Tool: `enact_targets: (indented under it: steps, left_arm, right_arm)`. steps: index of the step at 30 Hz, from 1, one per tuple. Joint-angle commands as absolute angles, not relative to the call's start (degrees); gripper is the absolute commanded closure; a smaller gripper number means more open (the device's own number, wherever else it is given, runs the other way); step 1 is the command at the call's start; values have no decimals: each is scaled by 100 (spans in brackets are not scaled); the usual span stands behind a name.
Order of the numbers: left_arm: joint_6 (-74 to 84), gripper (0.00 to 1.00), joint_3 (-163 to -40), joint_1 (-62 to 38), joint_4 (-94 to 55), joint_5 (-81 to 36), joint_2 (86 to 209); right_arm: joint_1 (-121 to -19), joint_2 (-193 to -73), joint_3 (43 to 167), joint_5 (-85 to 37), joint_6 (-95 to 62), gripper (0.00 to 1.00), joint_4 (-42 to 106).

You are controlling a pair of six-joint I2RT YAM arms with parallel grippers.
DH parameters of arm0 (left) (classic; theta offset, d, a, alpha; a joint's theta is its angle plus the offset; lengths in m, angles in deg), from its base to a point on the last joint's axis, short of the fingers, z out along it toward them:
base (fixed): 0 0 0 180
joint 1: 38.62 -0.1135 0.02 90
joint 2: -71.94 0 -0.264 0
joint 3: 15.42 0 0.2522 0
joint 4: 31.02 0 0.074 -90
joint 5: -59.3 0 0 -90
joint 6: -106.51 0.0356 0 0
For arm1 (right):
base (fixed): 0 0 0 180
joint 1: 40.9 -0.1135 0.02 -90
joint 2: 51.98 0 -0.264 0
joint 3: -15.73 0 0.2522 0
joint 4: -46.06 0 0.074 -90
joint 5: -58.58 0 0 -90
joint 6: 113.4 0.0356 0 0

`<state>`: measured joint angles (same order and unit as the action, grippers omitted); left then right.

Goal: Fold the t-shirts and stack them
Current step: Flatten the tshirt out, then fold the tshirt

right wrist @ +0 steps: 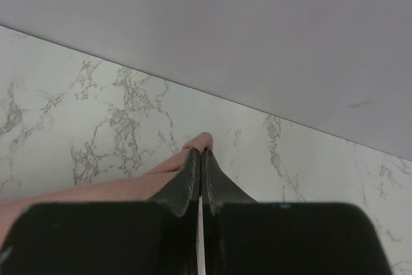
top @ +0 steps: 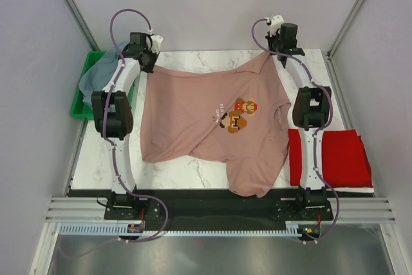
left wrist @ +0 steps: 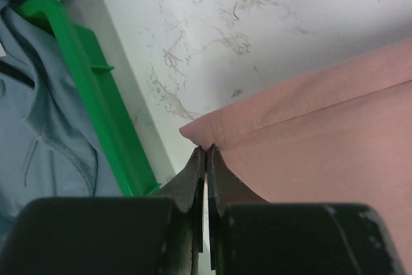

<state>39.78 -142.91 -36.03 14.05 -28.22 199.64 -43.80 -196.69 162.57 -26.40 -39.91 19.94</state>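
Observation:
A dusty-pink t-shirt (top: pixel 206 123) with a pixel-art print is spread across the marble table, only a small tip of it hanging over the near edge. At the far left my left gripper (top: pixel 149 61) is shut on a corner of its hem (left wrist: pixel 207 134). Over at the far right my right gripper (top: pixel 281 54) pinches the other corner, and a small fold of pink cloth (right wrist: pixel 201 141) pokes out past its tips. A red box stands at the table's right edge. The grey-blue t-shirt (top: pixel 100 72) is bunched in the green bin (left wrist: pixel 96 104).
The green bin (top: pixel 80 109) stands on the table's far left corner, close to the left arm. Grey walls close in behind and at both sides. The far strip of marble table (top: pixel 212 57) behind the pink shirt is bare.

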Motion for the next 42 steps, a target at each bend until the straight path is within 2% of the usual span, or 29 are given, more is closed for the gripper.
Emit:
enact_targets:
  steps: [1, 16, 42]
  left_arm:
    - [3971, 98, -14738, -3642, 885, -3211, 20105]
    - [3971, 98, -15151, -3651, 551, -3413, 20544]
    - [3962, 98, -15187, -3590, 568, -3334, 20413]
  right_arm:
    - [-4406, -19858, 16721, -3010, -4151, 100, 2527]
    - [-4485, -20254, 17073, -3309, -4230, 100, 3019]
    - [-4494, -19806, 16669, -3397, -4186, 100, 2940]
